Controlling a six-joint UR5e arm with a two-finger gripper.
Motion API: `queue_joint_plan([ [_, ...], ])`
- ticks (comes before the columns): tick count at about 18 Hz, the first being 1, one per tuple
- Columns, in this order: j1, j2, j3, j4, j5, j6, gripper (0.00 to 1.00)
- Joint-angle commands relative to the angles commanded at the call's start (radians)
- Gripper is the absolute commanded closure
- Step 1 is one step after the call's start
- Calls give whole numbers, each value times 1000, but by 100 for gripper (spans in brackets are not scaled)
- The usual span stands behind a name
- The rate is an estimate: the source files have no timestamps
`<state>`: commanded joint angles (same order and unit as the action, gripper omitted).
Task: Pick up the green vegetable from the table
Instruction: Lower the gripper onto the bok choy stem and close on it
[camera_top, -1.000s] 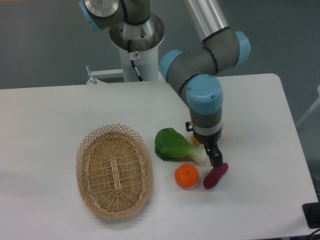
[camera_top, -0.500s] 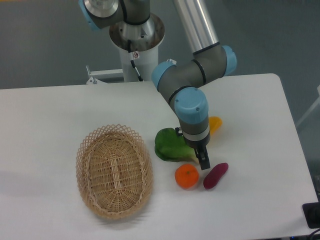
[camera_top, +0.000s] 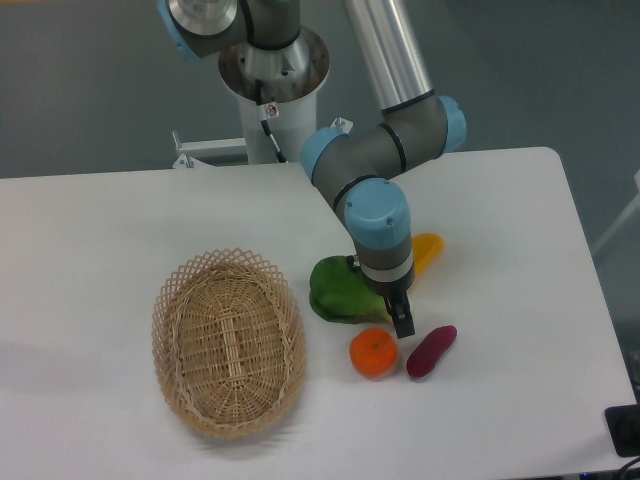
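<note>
The green vegetable (camera_top: 335, 288) lies near the middle of the table (camera_top: 110, 230), a smooth matte white top with rounded corners. Its broad dark-green leaves look glossy and plastic, folded into a rounded lump; its pale stem end is hidden under the arm. The gripper (camera_top: 398, 318) hangs from a grey wrist with a light-blue cap and points down at the stem end of the vegetable. Only one dark finger (camera_top: 402, 322) shows clearly, its tip just beside the leaves; the jaws stand open, but whether they touch the vegetable cannot be told.

An orange (camera_top: 373, 352), round and dimpled with a small green top, sits just in front of the vegetable. A purple sweet potato (camera_top: 431, 351), smooth and oblong, lies tilted just to the right of the orange. A yellow pepper (camera_top: 427, 248) peeks out from behind the wrist. To the left, apart from the produce, rests an oval wicker basket (camera_top: 228, 343) of pale woven cane with an open lattice rim
</note>
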<state>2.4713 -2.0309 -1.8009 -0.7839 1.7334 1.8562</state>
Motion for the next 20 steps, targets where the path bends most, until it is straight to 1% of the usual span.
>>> queue_joint_plan([
  [1,0,-8,2,2,0,-11,0],
  [9,-2,-15,-5,5,0,-19,0],
  [12,-3,-18,-3,20,0,-19,1],
  [16,-3,-29,3,21,2,-37,15],
  [17,-3,-29,3,21,2,-38,24],
  [20,-3,-26,6,18,3,-40,38],
])
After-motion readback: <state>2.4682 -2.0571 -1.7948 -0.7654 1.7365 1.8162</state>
